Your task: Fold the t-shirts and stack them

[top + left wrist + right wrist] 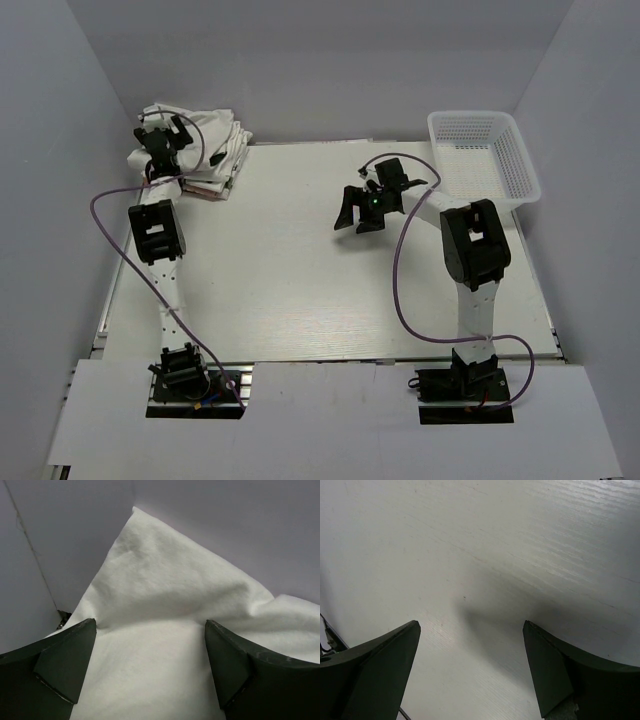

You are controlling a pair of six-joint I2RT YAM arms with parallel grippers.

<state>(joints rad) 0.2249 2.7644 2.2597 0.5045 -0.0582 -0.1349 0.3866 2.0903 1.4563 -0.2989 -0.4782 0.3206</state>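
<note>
- T-shirts point(215, 150) lie piled, whitish and folded, at the far left corner of the table point(300, 290); the stacking looks mostly done.
- Left gripper point(150, 630) is over the pile, fingers spread, holding nothing.
- Right gripper point(470, 630) hangs spread above the tabletop; no loose shirt shows.

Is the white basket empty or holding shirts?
Empty: the top view shows bare mesh inside the basket; the t-shirts lie piled at the far left corner.
</note>
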